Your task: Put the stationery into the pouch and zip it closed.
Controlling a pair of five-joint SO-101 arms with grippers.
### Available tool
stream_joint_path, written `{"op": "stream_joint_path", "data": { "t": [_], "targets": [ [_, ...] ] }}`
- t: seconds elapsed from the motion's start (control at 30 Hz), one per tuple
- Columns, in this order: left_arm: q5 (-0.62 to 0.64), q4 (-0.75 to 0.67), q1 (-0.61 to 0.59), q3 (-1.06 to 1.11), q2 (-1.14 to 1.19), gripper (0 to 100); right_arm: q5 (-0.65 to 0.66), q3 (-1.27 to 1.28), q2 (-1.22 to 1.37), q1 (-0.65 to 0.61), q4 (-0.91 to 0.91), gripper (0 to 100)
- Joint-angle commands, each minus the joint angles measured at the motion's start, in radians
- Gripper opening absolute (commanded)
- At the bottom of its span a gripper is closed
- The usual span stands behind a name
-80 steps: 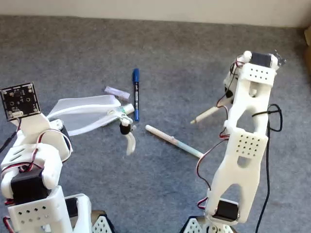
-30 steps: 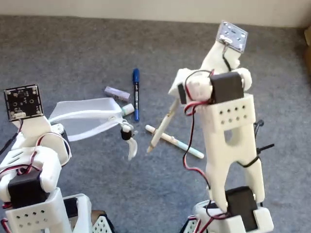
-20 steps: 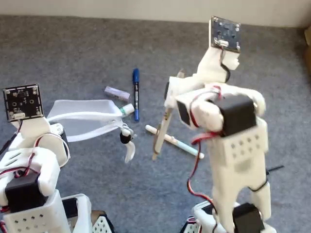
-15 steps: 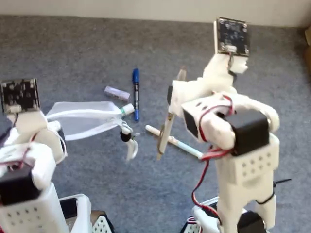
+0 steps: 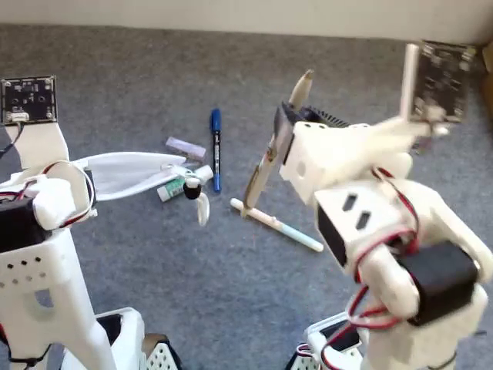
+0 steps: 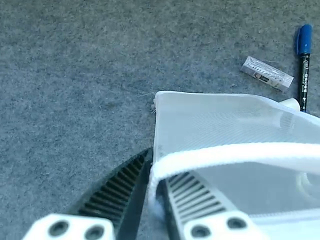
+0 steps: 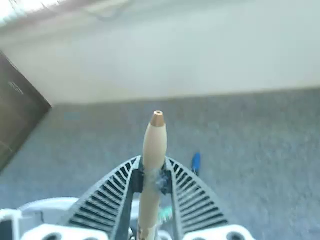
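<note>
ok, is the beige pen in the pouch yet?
Out. The right pincer is shut on the beige pen, held tilted, apart from the pouch that the left pincer grips by its rim.

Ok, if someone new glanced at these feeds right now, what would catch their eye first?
Most likely the beige pen clamped in the right hand, tilted steeply over the middle of the table, its lower tip near the white pen lying there. Then the white mesh pouch, pinched at its edge by the left hand on the left side.
</note>
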Motion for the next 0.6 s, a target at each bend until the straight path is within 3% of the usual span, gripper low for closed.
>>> {"op": "stream_joint_path", "data": {
  "t": [0.0, 0.3, 0.57],
  "targets": [
    [-0.005, -0.003, -0.007, -0.041, 0.027, 0, 0.012, -0.002, -0.053, -0.013, -0.09, 0.5],
    [-0.002, -0.003, -0.007, -0.041, 0.031, 0, 0.018, -0.007, -0.071, -0.113, -0.182, 0.5],
    [-0.002, -0.002, -0.007, -0.025, 0.027, 0, 0.137, 0.064, -0.268, -0.213, -0.09, 0.5]
  ]
}}
